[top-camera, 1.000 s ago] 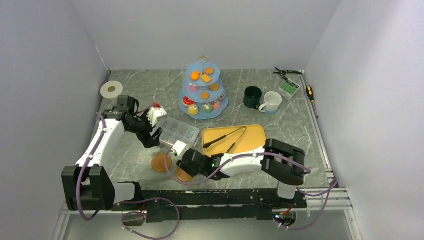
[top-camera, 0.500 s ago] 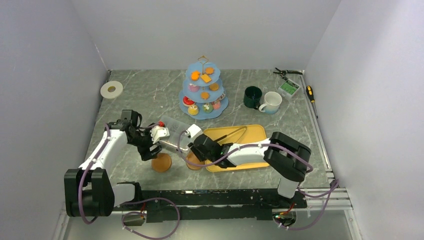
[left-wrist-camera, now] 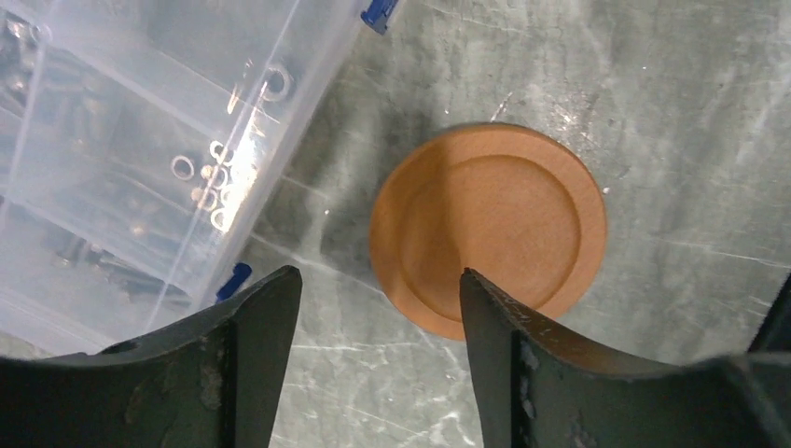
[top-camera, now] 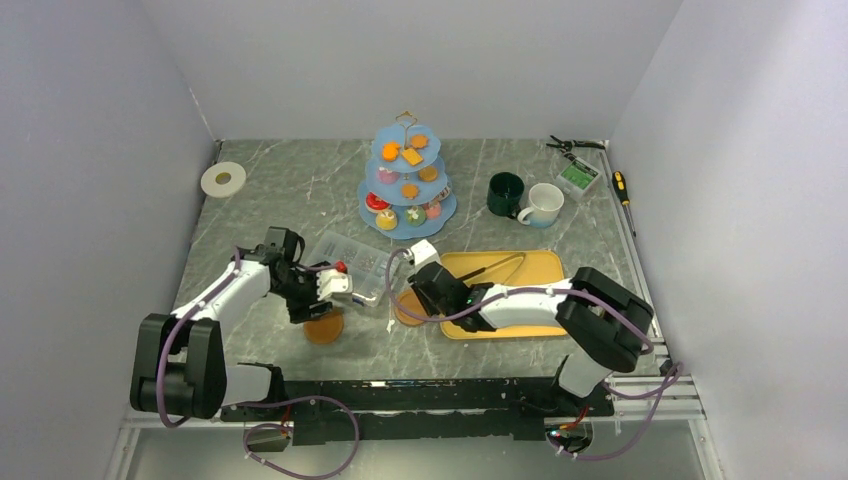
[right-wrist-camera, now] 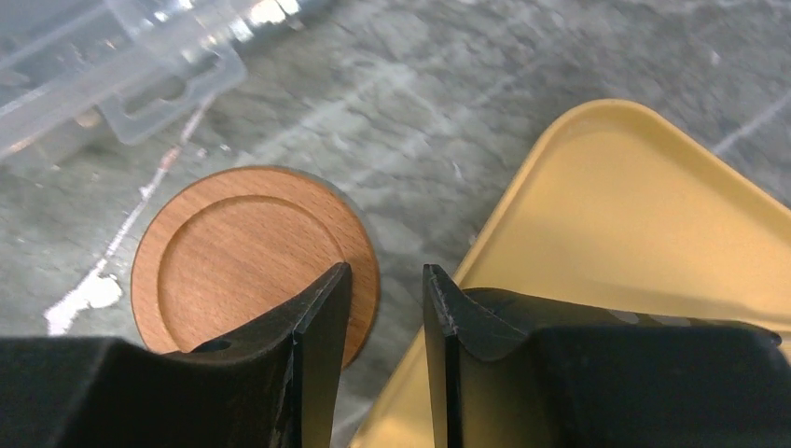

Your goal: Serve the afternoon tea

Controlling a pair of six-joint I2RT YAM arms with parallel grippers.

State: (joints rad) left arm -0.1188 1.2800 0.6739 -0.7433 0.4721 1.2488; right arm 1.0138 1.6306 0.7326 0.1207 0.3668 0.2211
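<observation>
The light-blue three-tier stand (top-camera: 444, 212) sits at the back middle of the table (top-camera: 290, 190), its tiers already holding the toy cakes and biscuits (top-camera: 402, 155). The dark-green mug (top-camera: 505, 193) and the white mug (top-camera: 546, 204) stand touching each other just to its right, well apart from both arms.

Nearer the arms lie two wooden coasters. The left gripper (left-wrist-camera: 378, 285) hovers over the left coaster (left-wrist-camera: 488, 229), with its fingers spread fairly wide and empty. The right gripper (right-wrist-camera: 384, 280) presses on the right coaster (right-wrist-camera: 238, 266) and slides it along the table, its fingers nearly together with a narrow gap and nothing between them.

The step looks like laying out the coasters for the mugs. Each disc is thin and flat, so a good grasp means taking it by the edge and coming straight down with the fingertips to the table. The right coaster lies just beside the yellow tray (right-wrist-camera: 644, 205), so its fingers should take it by the edge on the side away from that rim. The clear compartment box (left-wrist-camera: 121, 131) crowds the left coaster in the same way.

The black tongs (top-camera: 490, 270) rest on the tray. No writing or brand can be read anywhere.
</observation>
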